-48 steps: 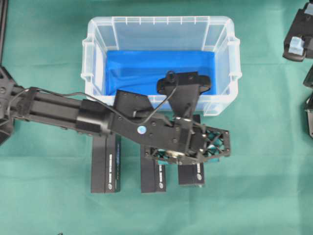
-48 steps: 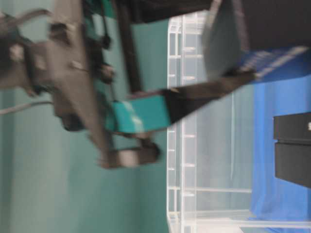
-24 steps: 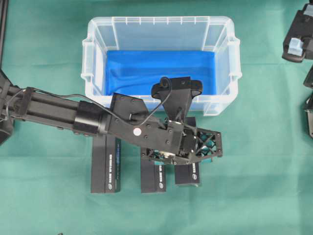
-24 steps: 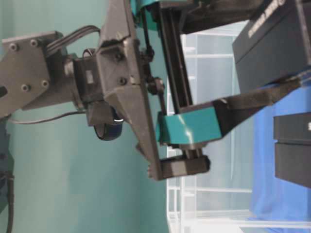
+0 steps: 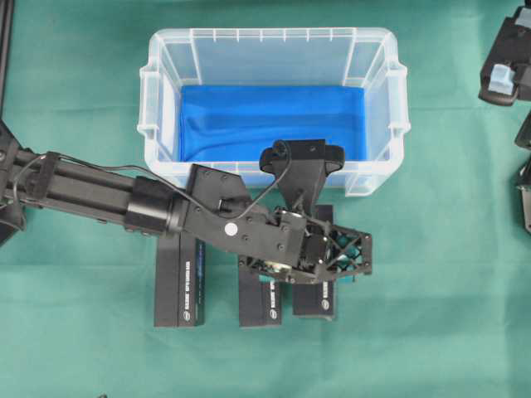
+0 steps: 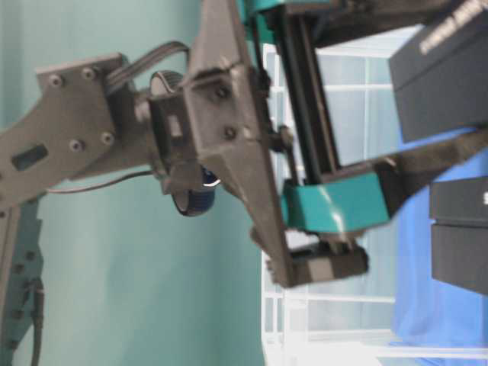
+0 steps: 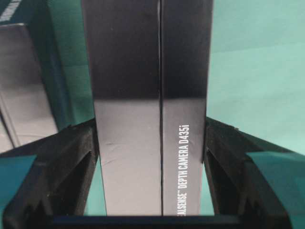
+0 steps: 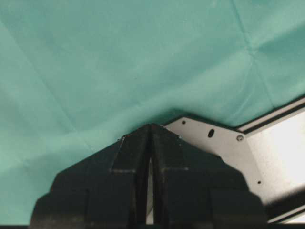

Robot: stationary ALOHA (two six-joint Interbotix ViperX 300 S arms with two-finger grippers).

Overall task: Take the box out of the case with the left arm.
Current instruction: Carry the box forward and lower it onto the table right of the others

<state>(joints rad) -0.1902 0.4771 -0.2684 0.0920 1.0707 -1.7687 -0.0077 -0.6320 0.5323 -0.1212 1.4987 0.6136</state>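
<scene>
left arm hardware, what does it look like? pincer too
The left arm is matte black and boxy, with a thin black cable looping along it and a round pale sticker near the wrist. Its pincer has an open-lattice black frame, and teal blocks sit at the bases of the black fingers.

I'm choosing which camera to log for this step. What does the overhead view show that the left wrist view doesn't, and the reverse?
Only the overhead view shows the case with only its blue cloth inside, and three black boxes in a row on the green table cover. Only the left wrist view shows both fingers pressed against the held box, and its printed lettering. Both show the left gripper over that box, outside the case.
</scene>
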